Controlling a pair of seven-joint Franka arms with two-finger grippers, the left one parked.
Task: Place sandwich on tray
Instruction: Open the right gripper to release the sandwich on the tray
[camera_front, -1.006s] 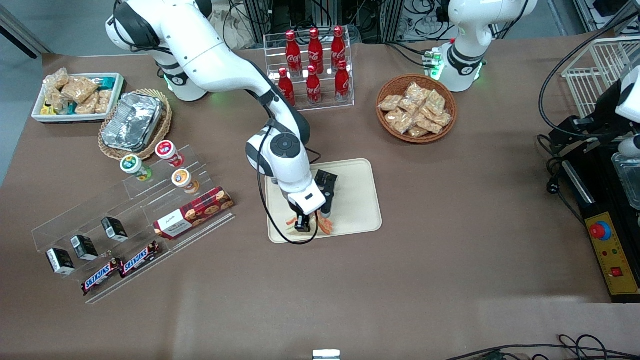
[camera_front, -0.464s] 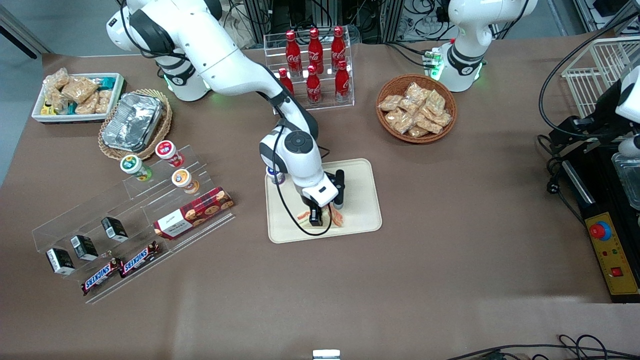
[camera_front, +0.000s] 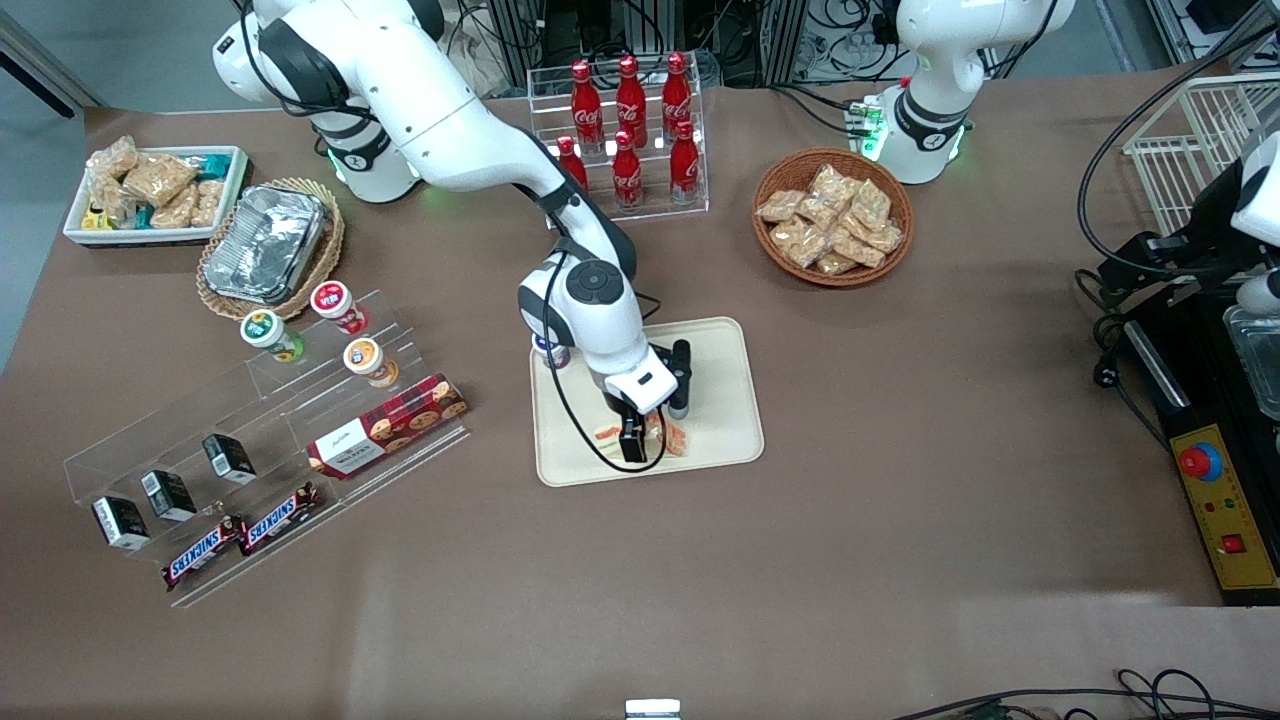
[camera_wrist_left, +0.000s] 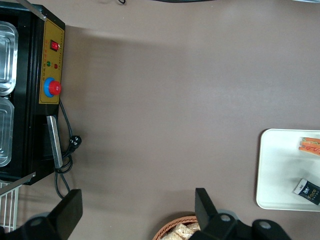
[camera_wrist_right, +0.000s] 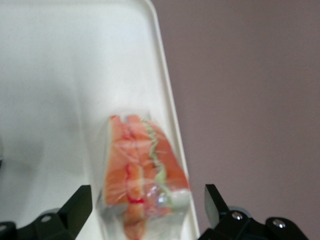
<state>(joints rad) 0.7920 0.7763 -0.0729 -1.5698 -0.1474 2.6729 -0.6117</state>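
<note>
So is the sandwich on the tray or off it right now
On it. The sandwich lies on the tray just inside its rim, with the claw open around it.

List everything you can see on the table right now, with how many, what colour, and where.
sandwich: one, white bread with orange and green filling, on the tray near its edge closest to the front camera
tray: one, cream, mid-table
cola bottles: six, red, in a clear rack farther from the camera than the tray
round basket: one, brown, holding tan snack packets, toward the parked arm's end
white bin: one, holding snack packets, toward the working arm's end
foil container: one, silver, on a wicker mat beside the bin
cups: three, on a clear stepped stand
cookie box: one, red, on that stand
chocolate bars: two, brown
gripper: one, black fingers open either side of the sandwich, low over the tray
</note>
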